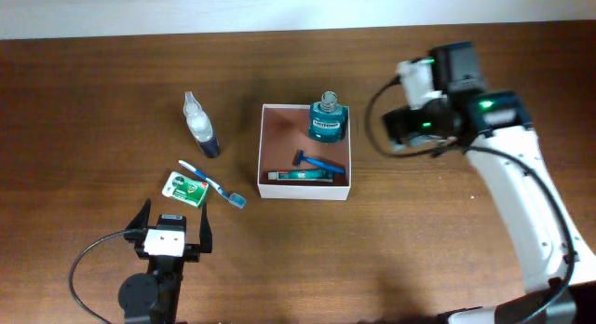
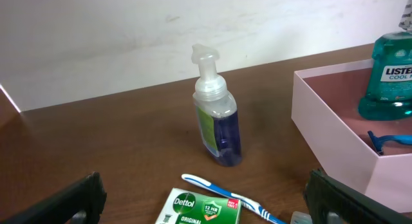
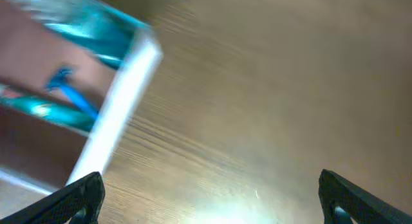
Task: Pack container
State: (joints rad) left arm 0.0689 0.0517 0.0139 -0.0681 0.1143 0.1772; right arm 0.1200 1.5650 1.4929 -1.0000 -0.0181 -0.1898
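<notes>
1. Overhead: the container [image 1: 282, 136] sits mid-worktop [image 1: 419, 249], nearer the far edge. It holds a mouthwash bottle [image 1: 327, 119], a razor [image 1: 319, 163] and a toothpaste tube [image 1: 298, 175]. Toward the left edge are a pump bottle [image 1: 201, 128], a toothbrush [image 1: 212, 183] and a soap box [image 1: 184, 187]. The left gripper [image 1: 173, 214], by the near edge, stands spread and empty.
2. Left wrist: only here do the labels read, Listerine and Dettol. The pump bottle stands upright, apart from the container's wall.
3. Right wrist: blurred. The right gripper [image 3: 212, 195] gapes wide over bare wood beside the container's white wall, holding nothing.
</notes>
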